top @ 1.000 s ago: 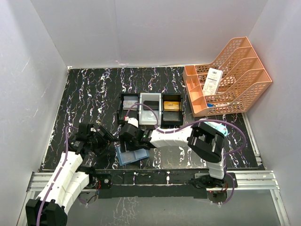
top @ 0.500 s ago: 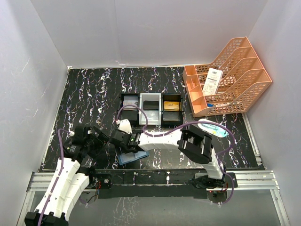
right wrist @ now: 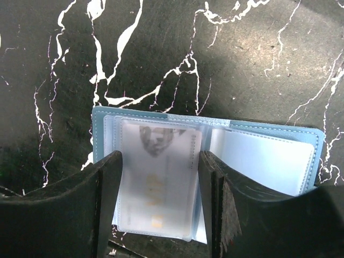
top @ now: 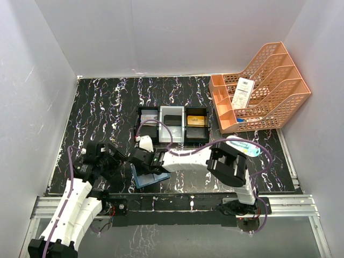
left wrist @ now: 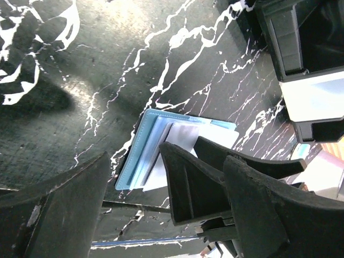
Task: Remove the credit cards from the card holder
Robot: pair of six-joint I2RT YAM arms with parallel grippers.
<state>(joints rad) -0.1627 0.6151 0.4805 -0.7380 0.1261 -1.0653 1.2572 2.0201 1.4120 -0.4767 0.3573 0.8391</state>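
Credit card [right wrist: 157, 177] print blurred, illegible.

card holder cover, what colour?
Light teal-blue with a stitched edge. The card holder shows best in the right wrist view.

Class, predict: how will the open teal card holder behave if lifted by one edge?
Teal-blue folding card holder lies flat and thin: probably light, flopping at its fold. Its clear sleeves look slick; grips may slip.

A black, white-veined marble worktop [top: 107, 107] carried a black-and-white three-compartment tray [top: 172, 108] near its middle. To the right stood an orange mesh file rack [top: 279, 102] with a white barcoded slip [top: 244, 92] propped in it. A white-and-light-blue oval case [top: 251, 150] lay nearer.
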